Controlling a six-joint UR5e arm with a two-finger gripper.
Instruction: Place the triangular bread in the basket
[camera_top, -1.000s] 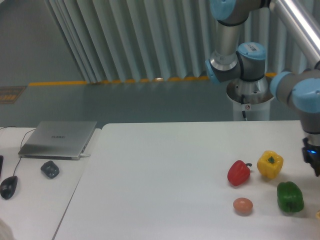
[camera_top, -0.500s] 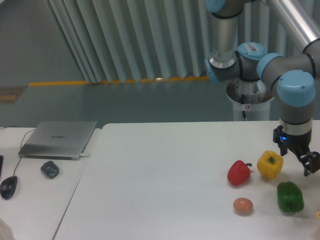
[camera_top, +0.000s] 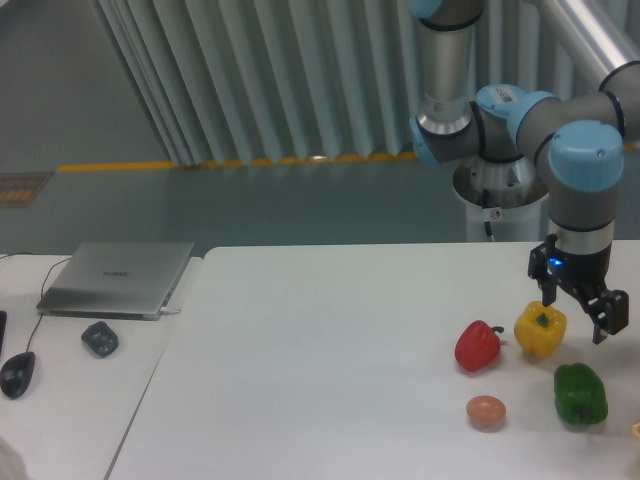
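Smooth white table (camera_top: 320, 350), black pincer (camera_top: 577, 314) spread open, empty — well above the height of the glossy, lobed yellow pepper (camera_top: 540, 329)

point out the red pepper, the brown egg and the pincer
red pepper (camera_top: 478, 346), fixed camera, middle of its body
brown egg (camera_top: 486, 410), fixed camera, centre of its top
pincer (camera_top: 577, 314), fixed camera, midway between its fingertips

A yellow pepper (camera_top: 540, 329) sits on the table, well below the gripper (camera_top: 577, 316), with a red pepper (camera_top: 478, 345), brown egg (camera_top: 485, 410) and green pepper (camera_top: 580, 393) nearby. Well apart lie a laptop (camera_top: 118, 277) and mouse (camera_top: 17, 373).
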